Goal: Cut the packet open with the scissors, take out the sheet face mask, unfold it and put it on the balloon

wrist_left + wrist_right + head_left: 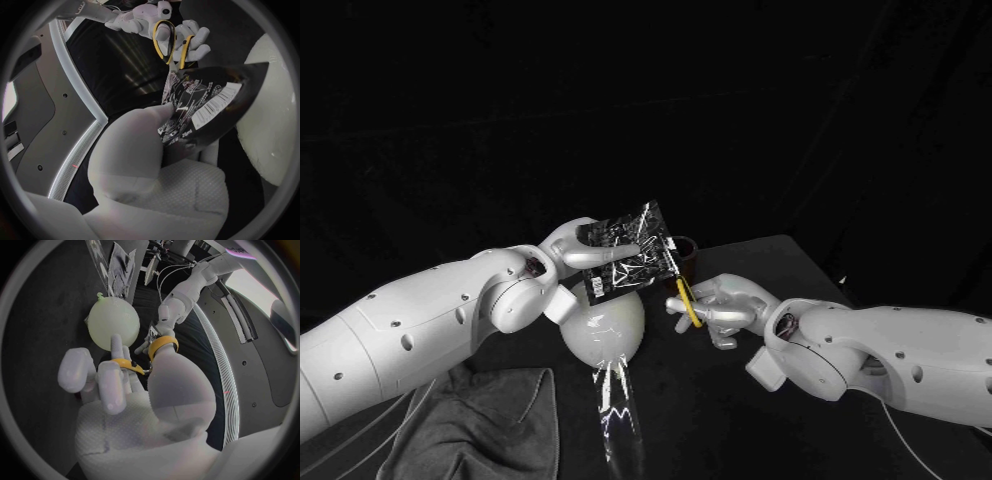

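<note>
Fingers of your left hand (584,247) are closed on the glossy black foil packet (629,258), which carries a white barcode label. In the left wrist view the thumb presses on its printed face, and the hand holds nothing else. You have the packet up in the air just above the pale rubber balloon (606,325), tilted, with its lower edge crossing the balloon's top in the head view; whether the two touch you cannot tell. Your right hand (721,305) sits just beside the balloon, on the robot's right of it and a little lower than the packet, its fingers threaded through and wrapped about the loops of the yellow-handled steel scissors (685,293). The blades point up from that hand and meet the packet's free edge, the one farthest from your left hand; how far apart they stand, and whether they have bitten into the foil, you cannot tell. From under the balloon a clear shiny plastic strip (615,410) runs toward the robot over the black table (733,400). On the robot's left of the balloon, nearer the robot, lies a crumpled grey cloth (480,415).
</note>
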Action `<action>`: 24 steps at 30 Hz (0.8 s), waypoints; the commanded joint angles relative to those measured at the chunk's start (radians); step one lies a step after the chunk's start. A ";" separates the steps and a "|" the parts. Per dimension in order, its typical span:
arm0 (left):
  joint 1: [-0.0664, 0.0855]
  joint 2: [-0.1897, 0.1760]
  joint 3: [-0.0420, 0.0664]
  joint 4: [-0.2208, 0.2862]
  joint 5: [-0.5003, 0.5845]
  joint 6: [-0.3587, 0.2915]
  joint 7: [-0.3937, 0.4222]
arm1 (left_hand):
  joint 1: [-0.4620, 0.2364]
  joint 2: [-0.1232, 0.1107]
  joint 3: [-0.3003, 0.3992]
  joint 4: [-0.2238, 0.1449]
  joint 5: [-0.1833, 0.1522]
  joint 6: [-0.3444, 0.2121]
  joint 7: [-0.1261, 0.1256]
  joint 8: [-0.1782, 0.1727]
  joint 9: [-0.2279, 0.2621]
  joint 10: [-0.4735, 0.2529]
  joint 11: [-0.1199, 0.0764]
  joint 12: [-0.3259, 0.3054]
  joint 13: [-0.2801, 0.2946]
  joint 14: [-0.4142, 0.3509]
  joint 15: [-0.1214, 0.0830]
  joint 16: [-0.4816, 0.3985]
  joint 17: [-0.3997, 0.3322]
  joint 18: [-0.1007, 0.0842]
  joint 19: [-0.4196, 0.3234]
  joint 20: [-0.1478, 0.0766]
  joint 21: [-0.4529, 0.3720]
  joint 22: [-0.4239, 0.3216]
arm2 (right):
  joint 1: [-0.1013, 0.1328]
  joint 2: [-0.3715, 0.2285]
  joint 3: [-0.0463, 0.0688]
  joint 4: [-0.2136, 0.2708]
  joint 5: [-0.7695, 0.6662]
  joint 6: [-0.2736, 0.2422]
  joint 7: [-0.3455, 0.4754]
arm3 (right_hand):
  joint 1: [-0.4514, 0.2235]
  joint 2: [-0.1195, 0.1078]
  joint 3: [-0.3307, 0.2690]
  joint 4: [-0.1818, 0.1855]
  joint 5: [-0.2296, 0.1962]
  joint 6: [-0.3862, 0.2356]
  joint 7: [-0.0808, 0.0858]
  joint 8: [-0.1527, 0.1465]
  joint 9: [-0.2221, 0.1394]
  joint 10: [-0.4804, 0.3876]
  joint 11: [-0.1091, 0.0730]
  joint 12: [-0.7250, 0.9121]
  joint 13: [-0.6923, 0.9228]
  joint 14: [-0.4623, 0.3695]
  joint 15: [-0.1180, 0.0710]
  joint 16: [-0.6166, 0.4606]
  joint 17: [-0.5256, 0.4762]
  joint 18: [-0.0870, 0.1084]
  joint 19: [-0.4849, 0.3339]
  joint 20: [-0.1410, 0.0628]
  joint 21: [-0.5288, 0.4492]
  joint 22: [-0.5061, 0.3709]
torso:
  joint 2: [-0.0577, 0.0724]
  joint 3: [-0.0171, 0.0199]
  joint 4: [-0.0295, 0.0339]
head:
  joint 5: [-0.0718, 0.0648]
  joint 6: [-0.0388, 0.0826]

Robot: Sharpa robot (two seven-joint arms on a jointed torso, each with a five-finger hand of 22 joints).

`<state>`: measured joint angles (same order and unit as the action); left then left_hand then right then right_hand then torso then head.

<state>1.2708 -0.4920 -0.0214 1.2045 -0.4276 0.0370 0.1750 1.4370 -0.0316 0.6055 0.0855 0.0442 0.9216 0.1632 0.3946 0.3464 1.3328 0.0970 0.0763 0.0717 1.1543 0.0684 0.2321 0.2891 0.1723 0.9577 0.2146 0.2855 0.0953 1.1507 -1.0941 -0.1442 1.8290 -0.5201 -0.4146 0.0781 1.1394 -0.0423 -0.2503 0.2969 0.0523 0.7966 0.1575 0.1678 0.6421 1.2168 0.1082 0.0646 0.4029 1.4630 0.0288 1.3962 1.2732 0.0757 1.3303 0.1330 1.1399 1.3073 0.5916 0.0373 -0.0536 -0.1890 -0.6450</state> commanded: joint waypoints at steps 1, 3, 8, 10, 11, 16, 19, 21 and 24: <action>-0.001 0.002 -0.001 0.005 -0.026 0.033 0.012 | 0.000 0.007 0.000 -0.008 0.003 0.006 -0.002 0.016 0.136 0.007 -0.003 0.006 0.001 0.004 -0.003 0.006 0.001 0.010 0.009 0.000 0.006 0.001 | 0.005 0.001 0.003 0.001 0.012 -0.008 0.020 | -0.001 -0.009 0.006 -0.002 -0.004 -0.033 0.038 -0.003 -0.001 -0.004 0.006 -0.002 -0.001 0.017 0.007 -0.003 0.000 0.017 0.001 0.006 -0.001 0.136 | 0.001 0.0000 -0.0004 | 0.000 0.001; -0.001 0.003 -0.001 0.005 -0.029 0.035 0.012 | 0.000 0.007 0.000 -0.008 0.003 0.006 -0.002 0.016 0.136 0.007 -0.003 0.006 0.001 0.004 -0.003 0.006 0.001 0.010 0.009 0.000 0.006 0.001 | 0.006 0.002 0.003 0.001 0.014 -0.009 0.022 | -0.003 -0.009 0.013 -0.002 -0.004 -0.028 0.037 -0.003 -0.001 -0.003 0.006 -0.002 -0.008 0.018 0.007 -0.001 0.002 0.017 0.002 0.006 0.001 0.136 | 0.001 -0.0003 -0.0004 | -0.001 0.001; -0.001 0.003 -0.001 0.006 -0.032 0.036 0.012 | 0.000 0.007 0.000 -0.009 0.004 0.006 -0.002 0.016 0.136 0.008 -0.003 0.006 0.001 0.004 -0.003 0.006 0.002 0.010 0.009 0.000 0.006 0.002 | 0.009 0.007 0.003 -0.001 0.044 -0.038 0.037 | 0.010 0.021 0.021 -0.007 -0.005 0.036 0.017 0.025 0.011 0.047 -0.012 0.015 -0.024 0.029 -0.006 0.018 0.024 0.012 0.023 0.000 0.037 0.147 | 0.001 -0.0002 0.0009 | -0.003 0.001; -0.001 0.003 -0.001 0.006 -0.033 0.036 0.012 | 0.000 0.007 0.000 -0.009 0.004 0.006 -0.002 0.016 0.136 0.008 -0.003 0.006 0.001 0.004 -0.003 0.006 0.002 0.010 0.009 0.000 0.006 0.002 | 0.009 0.009 0.003 -0.002 0.058 -0.054 0.044 | 0.044 0.049 0.018 -0.014 0.000 0.111 -0.021 0.065 0.026 0.145 -0.041 0.058 -0.010 0.045 -0.032 0.040 0.056 0.001 0.055 -0.018 0.091 0.163 | 0.001 -0.0004 0.0010 | -0.006 0.002; -0.001 0.003 -0.001 0.006 -0.033 0.036 0.011 | 0.000 0.007 0.000 -0.009 0.004 0.006 -0.002 0.016 0.136 0.008 -0.003 0.006 0.001 0.005 -0.004 0.006 0.002 0.010 0.009 0.000 0.006 0.002 | 0.009 0.010 0.003 -0.004 0.067 -0.064 0.047 | 0.057 0.061 0.017 -0.014 -0.004 0.135 -0.030 0.076 0.030 0.176 -0.056 0.071 -0.004 0.049 -0.042 0.045 0.063 -0.001 0.064 -0.028 0.105 0.167 | 0.001 -0.0008 0.0011 | -0.007 0.002; -0.001 0.004 -0.001 0.006 -0.033 0.037 0.012 | 0.000 0.007 0.000 -0.009 0.004 0.006 -0.002 0.016 0.136 0.008 -0.003 0.006 0.001 0.005 -0.004 0.006 0.002 0.010 0.009 0.000 0.006 0.002 | 0.010 0.019 0.003 -0.008 0.089 -0.087 0.051 | 0.126 0.122 0.015 -0.018 -0.004 0.248 -0.093 0.141 0.068 0.300 -0.117 0.173 0.056 0.062 -0.093 0.058 0.084 -0.016 0.104 -0.077 0.173 0.186 | 0.000 -0.0005 0.0012 | -0.009 0.005; -0.001 0.005 -0.001 0.007 -0.033 0.035 0.011 | 0.000 0.008 0.000 -0.010 0.004 0.006 -0.002 0.016 0.137 0.008 -0.003 0.006 0.001 0.005 -0.004 0.006 0.002 0.010 0.009 0.000 0.006 0.002 | 0.010 0.025 0.003 -0.007 0.094 -0.091 0.051 | 0.152 0.142 -0.033 -0.012 -0.006 0.269 -0.114 0.169 0.110 0.292 -0.138 0.310 0.153 0.069 -0.115 0.069 0.101 -0.021 0.115 -0.105 0.193 0.191 | 0.000 -0.0004 0.0013 | -0.009 0.007; -0.001 0.006 -0.001 0.007 -0.031 0.034 0.011 | 0.000 0.008 0.000 -0.010 0.004 0.006 -0.002 0.016 0.137 0.008 -0.003 0.006 0.001 0.005 -0.004 0.006 0.002 0.010 0.009 0.000 0.006 0.002 | 0.010 0.028 0.003 -0.006 0.092 -0.092 0.052 | 0.154 0.147 -0.045 -0.011 -0.003 0.268 -0.114 0.171 0.118 0.291 -0.140 0.328 0.171 0.069 -0.117 0.069 0.102 -0.022 0.116 -0.105 0.194 0.192 | 0.000 -0.0001 0.0012 | -0.010 0.010; -0.001 0.006 -0.001 0.006 -0.029 0.032 0.010 | 0.000 0.008 0.000 -0.010 0.004 0.006 -0.002 0.016 0.137 0.008 -0.003 0.006 0.001 0.005 -0.004 0.006 0.002 0.010 0.009 0.000 0.006 0.002 | 0.010 0.030 0.003 -0.005 0.086 -0.092 0.053 | 0.153 0.147 -0.068 -0.010 -0.004 0.263 -0.113 0.172 0.128 0.284 -0.138 0.332 0.183 0.069 -0.117 0.069 0.101 -0.021 0.113 -0.107 0.190 0.190 | 0.001 -0.0004 0.0004 | -0.010 0.012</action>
<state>1.2703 -0.4901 -0.0219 1.2047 -0.4489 0.0391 0.1785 1.4365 -0.0321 0.6057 0.0799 0.0408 0.9225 0.1601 0.3947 0.3464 1.3353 0.0944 0.0763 0.0722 1.1545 0.0686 0.2321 0.2898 0.1710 0.9577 0.2146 0.2854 0.0960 1.1586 -1.0660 -0.1434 1.8221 -0.4418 -0.4874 0.1018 1.2745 0.0813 -0.3138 0.2868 0.0523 1.0648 0.0464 0.3366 0.7688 1.4001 0.0372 0.3940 0.5844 1.4631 -0.0825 1.4622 1.3106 0.0679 1.4452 0.0316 1.3300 1.3080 0.5919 0.0366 -0.0524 -0.1987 -0.6355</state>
